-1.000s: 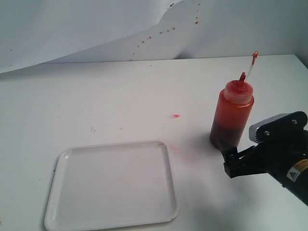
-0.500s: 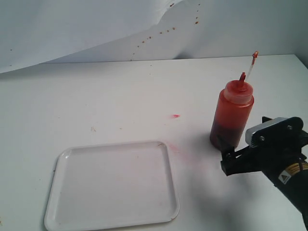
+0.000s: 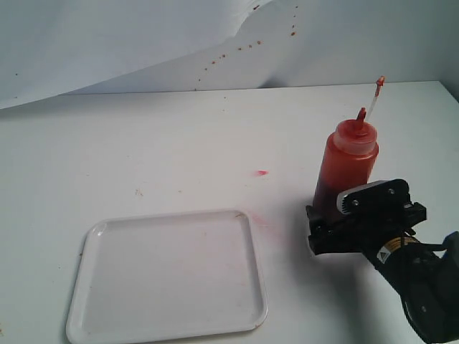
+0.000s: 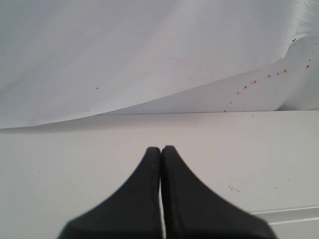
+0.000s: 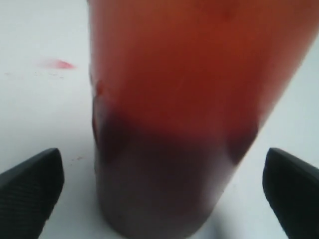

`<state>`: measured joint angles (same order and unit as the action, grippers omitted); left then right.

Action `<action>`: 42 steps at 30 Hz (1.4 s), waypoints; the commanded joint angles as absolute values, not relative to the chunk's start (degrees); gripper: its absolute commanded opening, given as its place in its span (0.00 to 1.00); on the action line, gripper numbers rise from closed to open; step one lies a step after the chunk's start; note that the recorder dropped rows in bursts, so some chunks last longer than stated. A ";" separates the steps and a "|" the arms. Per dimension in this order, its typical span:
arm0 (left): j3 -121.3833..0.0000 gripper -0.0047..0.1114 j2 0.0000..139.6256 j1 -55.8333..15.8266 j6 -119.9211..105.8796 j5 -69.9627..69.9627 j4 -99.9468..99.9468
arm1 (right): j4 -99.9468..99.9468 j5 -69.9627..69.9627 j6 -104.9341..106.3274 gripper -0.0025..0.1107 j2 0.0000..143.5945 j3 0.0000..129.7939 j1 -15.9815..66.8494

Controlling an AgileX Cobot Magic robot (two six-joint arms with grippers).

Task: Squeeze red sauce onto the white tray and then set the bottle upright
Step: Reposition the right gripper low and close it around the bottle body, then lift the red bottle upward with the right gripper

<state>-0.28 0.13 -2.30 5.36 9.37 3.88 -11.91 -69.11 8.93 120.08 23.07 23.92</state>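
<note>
The bottle (image 3: 346,168) stands upright on the table at the right, translucent and red, with its tethered tip cap sticking up. My right gripper (image 3: 319,228) is open at the bottle's base. In the right wrist view the bottle (image 5: 184,99) fills the frame between the two wide-apart fingers (image 5: 30,191), which do not touch it. The white tray (image 3: 168,276) lies flat at the front left. No glossy red sauce blob shows on it. My left gripper (image 4: 161,149) is shut with nothing in it and is out of the exterior view.
A small pinkish-red smear (image 3: 262,173) marks the table between bottle and tray, with a fainter one at the tray's far right corner (image 3: 257,221). A white paper backdrop (image 3: 143,43) with brown specks rises behind. A tray edge (image 4: 289,214) shows in the left wrist view.
My right gripper has moved left toward the bottle, until its open fingers flank the base. Bottle and tray have not moved.
</note>
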 commanded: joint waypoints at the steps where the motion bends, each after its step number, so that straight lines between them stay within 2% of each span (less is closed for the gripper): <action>1: 0.00 0.04 0.00 -2.32 5.46 9.23 3.54 | -12.75 -69.96 8.93 0.94 122.85 26.21 24.03; 11: 0.00 0.04 0.00 -2.32 5.46 9.23 3.54 | -15.64 -69.96 8.93 0.94 124.50 31.48 23.93; 36: 0.00 0.04 0.00 -2.32 5.46 9.23 3.54 | -18.77 -69.96 8.47 0.94 124.59 33.19 23.93; 42: 0.00 0.04 0.00 -2.32 5.46 9.23 3.54 | -18.43 -64.72 8.47 0.94 124.59 36.75 23.93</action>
